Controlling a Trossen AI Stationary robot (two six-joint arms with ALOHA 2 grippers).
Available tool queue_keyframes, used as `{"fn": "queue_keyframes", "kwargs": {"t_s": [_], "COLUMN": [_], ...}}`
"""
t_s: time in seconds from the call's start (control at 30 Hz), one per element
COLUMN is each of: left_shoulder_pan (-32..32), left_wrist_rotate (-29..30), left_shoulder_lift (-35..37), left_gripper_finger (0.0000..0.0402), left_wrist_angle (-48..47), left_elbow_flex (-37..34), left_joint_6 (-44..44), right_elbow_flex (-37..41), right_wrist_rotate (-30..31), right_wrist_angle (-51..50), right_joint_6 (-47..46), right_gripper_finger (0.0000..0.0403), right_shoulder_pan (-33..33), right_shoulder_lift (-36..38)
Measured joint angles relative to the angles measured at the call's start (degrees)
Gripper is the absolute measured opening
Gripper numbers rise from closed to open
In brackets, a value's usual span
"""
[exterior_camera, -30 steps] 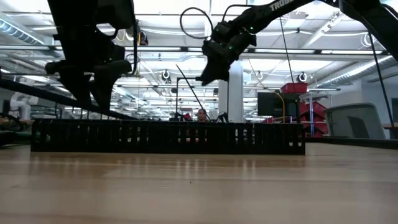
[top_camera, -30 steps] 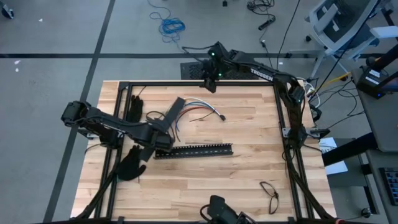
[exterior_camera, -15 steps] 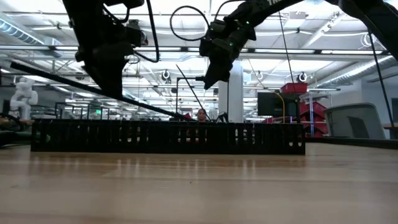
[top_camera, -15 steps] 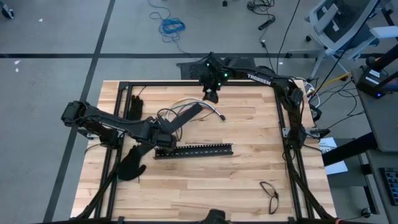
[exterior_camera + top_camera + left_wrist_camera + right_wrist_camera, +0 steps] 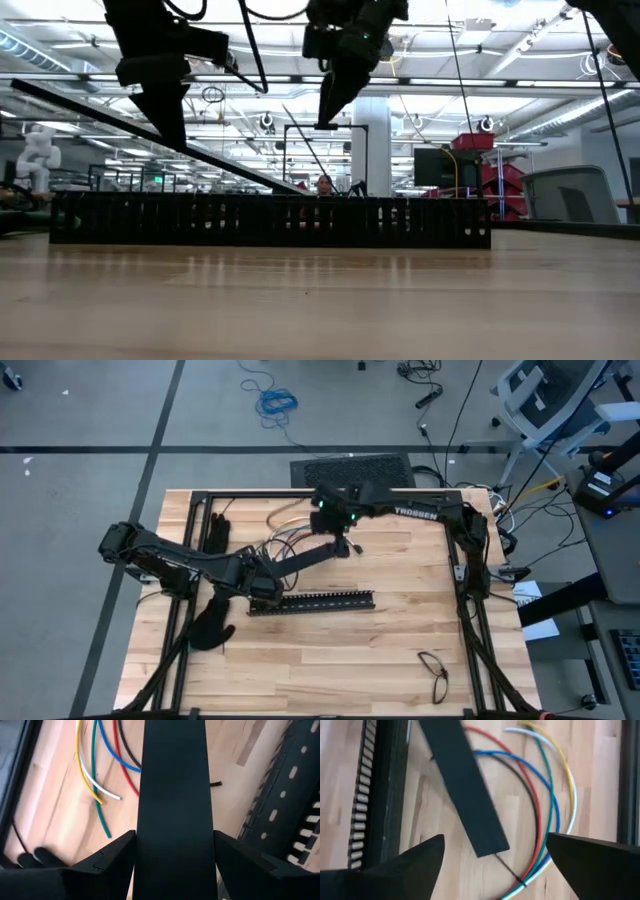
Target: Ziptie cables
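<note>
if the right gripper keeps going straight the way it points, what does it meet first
Most likely the free end of the flat black plastic bar that the left gripper holds, centred between the right gripper's open fingers; the loose coloured cables lie just beside it. Depth is unclear.

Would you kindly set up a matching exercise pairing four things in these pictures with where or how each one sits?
Things:
1. flat black plastic bar
2. long slotted black plastic bar
3. loose bundle of coloured wires
4. right hand

States:
A. lying flat on the wooden table
B. open, above the flat bar's far end
C. clamped in the left hand
D. curved on the wood beside the flat bar

Pairs: 1-C, 2-A, 3-D, 4-B
</note>
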State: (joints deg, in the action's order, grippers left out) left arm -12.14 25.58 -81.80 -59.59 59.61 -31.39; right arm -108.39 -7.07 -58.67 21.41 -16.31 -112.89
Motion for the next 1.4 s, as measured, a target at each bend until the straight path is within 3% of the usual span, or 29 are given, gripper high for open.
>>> {"fn": "queue_keyframes", "kwargs": {"t_s": [0.17, 0.4, 0.7, 1.4], "left_shoulder_pan": [0.0, 0.0, 0.0, 0.11], "left_wrist_rotate": [0.65, 0.7, 1.54, 1.71], "left_shoulder_lift": [0.0, 0.12, 0.15, 0.2], "left_gripper_finger": [0.0251, 0.0251, 0.0251, 0.0251], "left_wrist_angle": [0.1, 0.77, 0.76, 0.79], "left_elbow_flex": [0.0, 0.02, 2.29, 4.61], "left_joint_6": [2.21, 1.84, 1.81, 1.72], "right_elbow_flex": [2.72, 7.6, 15.36, 15.94], "right_wrist_rotate": [5.47, 4.12, 4.04, 3.97], "right_wrist_angle": [3.79, 10.17, 17.43, 24.22], "right_joint_6": [1.24, -3.61, -2.8, 0.66], "right_gripper_finger": [0.0367, 0.0368, 0.0368, 0.0368], "right_shoulder_pan": [5.07, 6.13, 6.2, 5.15], "right_shoulder_lift": [-0.71, -0.74, -0.78, -3.18]}}
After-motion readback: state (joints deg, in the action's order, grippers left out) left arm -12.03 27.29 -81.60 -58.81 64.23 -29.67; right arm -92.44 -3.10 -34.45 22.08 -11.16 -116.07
